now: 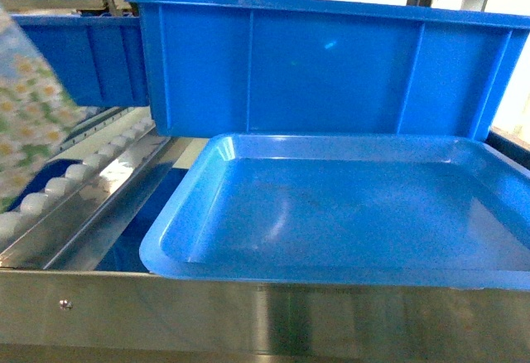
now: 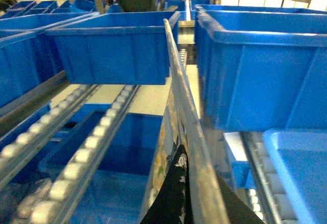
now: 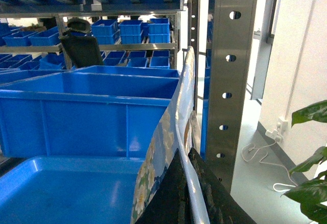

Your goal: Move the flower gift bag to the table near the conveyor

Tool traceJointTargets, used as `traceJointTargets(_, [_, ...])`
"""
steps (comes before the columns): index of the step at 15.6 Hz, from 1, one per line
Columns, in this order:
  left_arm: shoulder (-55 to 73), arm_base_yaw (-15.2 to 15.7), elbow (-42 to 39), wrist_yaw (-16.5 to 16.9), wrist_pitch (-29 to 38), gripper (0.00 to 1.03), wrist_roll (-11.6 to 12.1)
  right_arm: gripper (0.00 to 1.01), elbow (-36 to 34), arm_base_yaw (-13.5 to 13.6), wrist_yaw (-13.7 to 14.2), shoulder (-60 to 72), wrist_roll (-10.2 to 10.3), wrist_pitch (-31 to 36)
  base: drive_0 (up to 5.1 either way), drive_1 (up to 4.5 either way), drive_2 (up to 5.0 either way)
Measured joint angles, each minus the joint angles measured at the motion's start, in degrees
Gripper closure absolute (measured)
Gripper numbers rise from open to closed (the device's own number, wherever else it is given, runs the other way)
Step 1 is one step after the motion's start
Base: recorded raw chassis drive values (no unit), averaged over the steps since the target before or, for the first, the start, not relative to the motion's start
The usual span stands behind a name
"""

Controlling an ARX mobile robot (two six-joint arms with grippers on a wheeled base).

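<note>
The thin, glossy, daisy-printed bag (image 1: 25, 106) hangs at the head view's left edge above white conveyor rollers (image 1: 58, 185); each wrist view shows a dark gripper (image 2: 181, 193) (image 3: 186, 193) clenched on its rim; a smooth blue tray (image 1: 348, 214) lies right; no legible writing.

We are seeing the bag (image 1: 29, 102) cut off at the head view's left edge, blurred. Both grippers' fingertips are partly visible, pinching its edge in the wrist views.
</note>
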Motion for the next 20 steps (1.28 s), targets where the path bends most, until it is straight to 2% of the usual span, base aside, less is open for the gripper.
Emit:
traceJointTargets(1, [-5.79, 2.99, -2.38, 1.29, -3.41, 1.01, 1.20, 0.99, 0.00, 0.00, 0.00, -0.02, 0.00, 0.02, 0.0, 0.00, 0.0])
traceJointTargets(3, [-13.86, 6.67, -4.87, 4.35, -7.37, 1.01, 2.32, 0.99, 0.00, 0.00, 0.00, 0.00, 0.00, 0.00, 0.0, 0.00, 0.0])
traceJointTargets(6, [-14.84, 6.36, -5.20, 5.57, -7.37, 1.01, 2.49, 0.99, 0.00, 0.00, 0.00, 0.00, 0.02, 0.00, 0.0, 0.00, 0.0])
traceJointTargets(20, [-14.91, 6.34, -5.20, 5.73, -7.26, 1.01, 2.64, 0.99, -0.02, 0.00, 0.07, -0.09, 0.02, 0.07, -4.5, 0.73, 4.0])
